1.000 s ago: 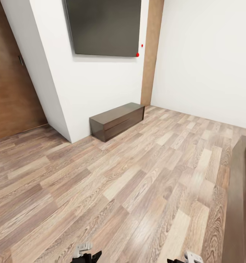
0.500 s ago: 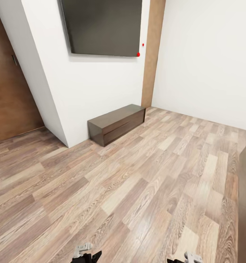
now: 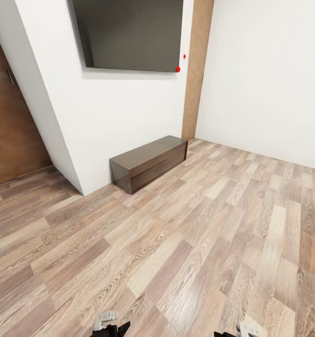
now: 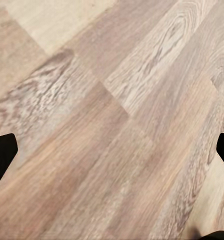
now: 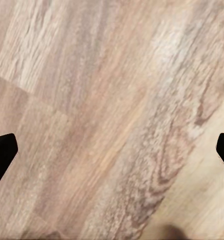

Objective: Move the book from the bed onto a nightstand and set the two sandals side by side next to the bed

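- Floor (image 3: 185, 243): wood planks across the bedroom, bare in the wide stretch ahead of the robot; both wrist views look straight down onto planks
- Walls (image 3: 265, 79): white, meeting at a tan vertical strip (image 3: 197, 70); a brown door (image 3: 10, 131) stands at the far left
- TV (image 3: 131, 32): dark screen mounted on the jutting wall, with two red dots at its lower right corner
- Bench (image 3: 148, 161): long, low, dark brown, set against the wall below the TV; this is not a nightstand
- Bed: perhaps the thin dark sliver at the head view's right edge, too little to be sure; book, sandals and nightstand lie outside what the views cover
- Left gripper (image 4: 112, 150): fingers spread wide, nothing between them
- Right gripper (image 5: 112, 150): likewise spread and empty
- Risk: with the head aimed at the TV corner, the robot may roll on away from the bed, or mistake the bench for a nightstand; a blind turn could clip the frame at right
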Motion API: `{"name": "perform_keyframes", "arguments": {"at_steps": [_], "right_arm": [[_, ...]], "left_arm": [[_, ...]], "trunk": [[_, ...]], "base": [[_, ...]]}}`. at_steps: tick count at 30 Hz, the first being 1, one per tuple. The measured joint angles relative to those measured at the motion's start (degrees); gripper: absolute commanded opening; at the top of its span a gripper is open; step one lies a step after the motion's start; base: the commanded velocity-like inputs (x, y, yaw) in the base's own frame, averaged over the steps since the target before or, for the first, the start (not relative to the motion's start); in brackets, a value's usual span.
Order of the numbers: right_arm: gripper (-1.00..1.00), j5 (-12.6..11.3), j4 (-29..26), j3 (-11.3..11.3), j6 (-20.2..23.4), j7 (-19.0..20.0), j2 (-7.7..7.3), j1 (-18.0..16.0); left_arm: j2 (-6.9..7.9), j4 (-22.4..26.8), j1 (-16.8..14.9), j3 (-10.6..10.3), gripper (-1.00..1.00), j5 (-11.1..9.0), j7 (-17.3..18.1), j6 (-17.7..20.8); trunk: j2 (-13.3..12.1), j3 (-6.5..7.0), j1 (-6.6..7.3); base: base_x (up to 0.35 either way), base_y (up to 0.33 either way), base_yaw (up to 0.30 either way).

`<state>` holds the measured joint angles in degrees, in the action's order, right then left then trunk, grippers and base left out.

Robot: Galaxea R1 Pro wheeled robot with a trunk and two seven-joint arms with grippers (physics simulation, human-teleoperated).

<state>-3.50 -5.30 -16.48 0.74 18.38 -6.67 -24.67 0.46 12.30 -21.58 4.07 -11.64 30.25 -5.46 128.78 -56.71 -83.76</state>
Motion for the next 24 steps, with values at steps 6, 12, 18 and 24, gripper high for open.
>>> {"name": "perform_keyframes", "arguments": {"at_steps": [6,12,18,24], "right_arm": [[1.00,-0.1,0.0,0.0,0.0,0.0,-0.13,0.0],[1.00,-0.1,0.0,0.0,0.0,0.0,-0.21,0.0],[1.00,-0.2,0.0,0.0,0.1,0.0,-0.24,0.0],[1.00,-0.1,0.0,0.0,0.1,0.0,-0.19,0.0]], "left_arm": [[0.00,0.0,0.0,0.0,1.00,0.0,0.0,0.0],[0.00,0.0,0.0,0.0,1.00,0.0,0.0,0.0],[0.00,0.0,0.0,0.0,1.00,0.0,0.0,0.0],[0.00,0.0,0.0,0.0,1.00,0.0,0.0,0.0]], "trunk": [[0.0,0.00,-0.02],[0.0,0.00,-0.02],[0.0,0.20,-0.02],[0.0,0.71,-0.02]], "base": [[0.044,0.000,0.000],[0.004,0.000,0.000],[0.000,0.000,0.000],[0.000,0.000,0.000]]}}
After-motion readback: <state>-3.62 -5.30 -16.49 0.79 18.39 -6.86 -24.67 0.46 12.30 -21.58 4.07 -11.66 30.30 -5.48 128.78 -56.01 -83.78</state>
